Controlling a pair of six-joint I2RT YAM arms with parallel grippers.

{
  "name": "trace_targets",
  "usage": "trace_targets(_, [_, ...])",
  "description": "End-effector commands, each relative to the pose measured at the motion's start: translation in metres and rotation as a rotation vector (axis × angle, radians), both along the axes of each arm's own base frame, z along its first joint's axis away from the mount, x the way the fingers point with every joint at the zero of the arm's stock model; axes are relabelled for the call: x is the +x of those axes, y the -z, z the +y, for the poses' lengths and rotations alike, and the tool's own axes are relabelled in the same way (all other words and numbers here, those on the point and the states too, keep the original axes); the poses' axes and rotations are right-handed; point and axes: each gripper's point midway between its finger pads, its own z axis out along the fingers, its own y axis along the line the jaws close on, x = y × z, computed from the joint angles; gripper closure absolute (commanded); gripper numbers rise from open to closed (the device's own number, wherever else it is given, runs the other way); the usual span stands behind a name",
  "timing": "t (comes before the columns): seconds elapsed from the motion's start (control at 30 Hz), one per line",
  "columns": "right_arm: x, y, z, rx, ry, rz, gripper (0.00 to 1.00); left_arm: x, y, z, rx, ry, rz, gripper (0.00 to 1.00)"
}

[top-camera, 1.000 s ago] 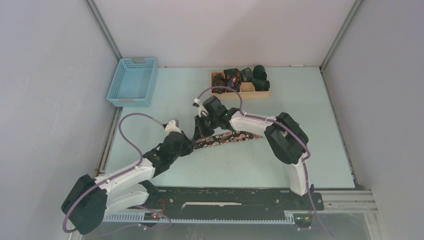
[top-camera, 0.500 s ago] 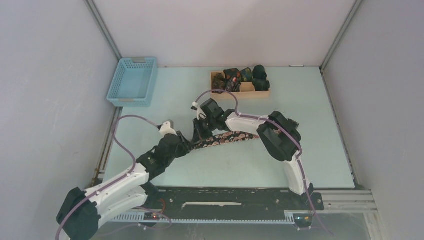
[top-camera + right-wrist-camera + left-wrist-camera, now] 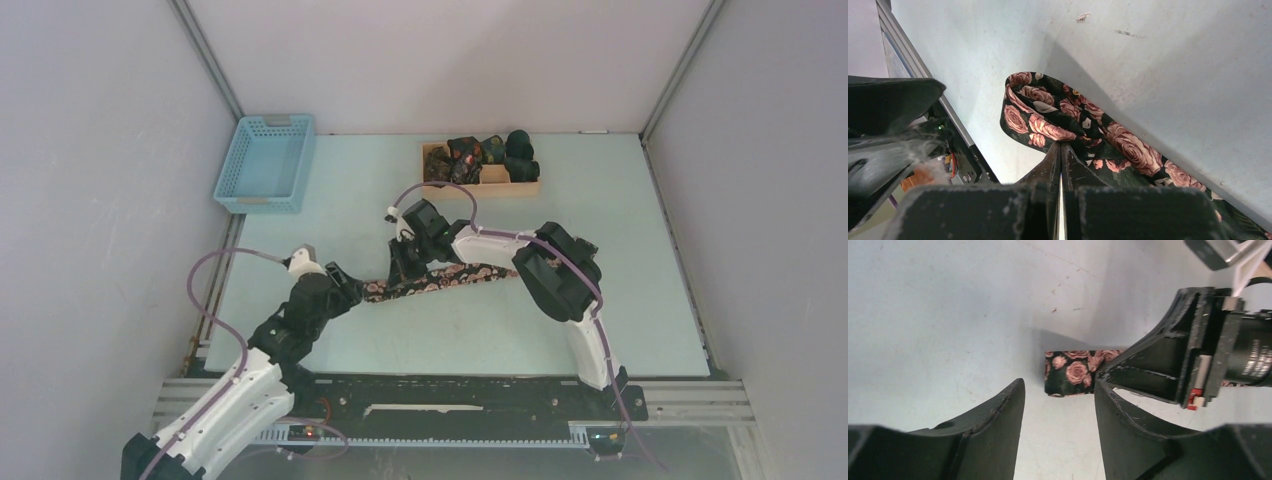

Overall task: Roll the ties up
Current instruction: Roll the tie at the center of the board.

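Observation:
A long dark tie (image 3: 470, 272) with pink roses lies stretched across the middle of the table. Its folded left end (image 3: 1070, 375) rests flat just ahead of my left gripper (image 3: 1059, 385), which is open with bare table between its fingers. In the top view the left gripper (image 3: 345, 290) sits just left of that end. My right gripper (image 3: 1060, 146) is shut, its tips pressed onto the tie (image 3: 1128, 145) a little way in from the fold. From above, the right gripper (image 3: 400, 268) points down at the tie. Several small rolled ties (image 3: 480, 150) fill the far tray.
A wooden tray (image 3: 495, 185) holds the rolls at the back of the table. A blue plastic basket (image 3: 265, 165) stands at the back left. The grey walls of the enclosure close in both sides, and the right arm's elbow (image 3: 560, 275) hangs over the tie's right part.
My left gripper has opened, let go of the tie's left end and drawn back toward the near left. The tie's end now lies lower and farther left. The right gripper stays shut on the spot.

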Motion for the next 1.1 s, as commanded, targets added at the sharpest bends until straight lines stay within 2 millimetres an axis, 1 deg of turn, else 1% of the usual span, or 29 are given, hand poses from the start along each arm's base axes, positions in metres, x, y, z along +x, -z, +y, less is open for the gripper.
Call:
trace_targets(0.0, [0.006,0.010,-0.003,-0.008,0.015,0.004,1.00,0.000,0.010,-0.007,-0.035,0.065,0.010,0.41])
trace_targets(0.13, [0.006,0.015,-0.006,-0.018,0.022,0.019,1.00,0.004,0.019,-0.015,-0.099,0.100,0.026,0.40])
trace_targets(0.27, [0.005,0.019,-0.008,-0.025,0.023,0.029,1.00,0.008,0.025,-0.020,-0.128,0.124,0.032,0.39])
trace_targets(0.4, [0.005,0.018,-0.007,-0.024,0.023,0.032,1.00,0.010,0.027,-0.027,-0.164,0.149,0.032,0.39])
trace_targets(0.43, [0.005,0.019,-0.008,-0.024,0.024,0.034,1.00,0.012,0.024,-0.028,-0.175,0.153,0.020,0.39])
trace_targets(0.53, [0.004,0.019,-0.007,-0.023,0.021,0.036,1.00,0.013,0.022,-0.028,-0.198,0.146,0.015,0.38])
trace_targets(0.63, [0.003,0.019,-0.006,-0.015,0.014,0.041,1.00,0.015,0.022,-0.023,-0.219,0.114,0.017,0.34])
trace_targets(0.7, [0.002,0.018,-0.005,-0.010,0.012,0.043,1.00,0.016,0.023,-0.022,-0.236,0.107,0.025,0.32])
trace_targets(0.77, [0.001,0.018,-0.005,-0.009,0.009,0.044,1.00,0.016,0.028,-0.024,-0.257,0.110,0.048,0.34])
trace_targets(0.87, [0.001,0.017,-0.004,-0.005,0.005,0.044,1.00,0.019,0.031,-0.028,-0.290,0.126,0.056,0.39])
trace_targets(1.07, [0.001,0.018,-0.005,-0.006,0.003,0.044,1.00,0.023,0.042,-0.034,-0.304,0.140,0.097,0.43])
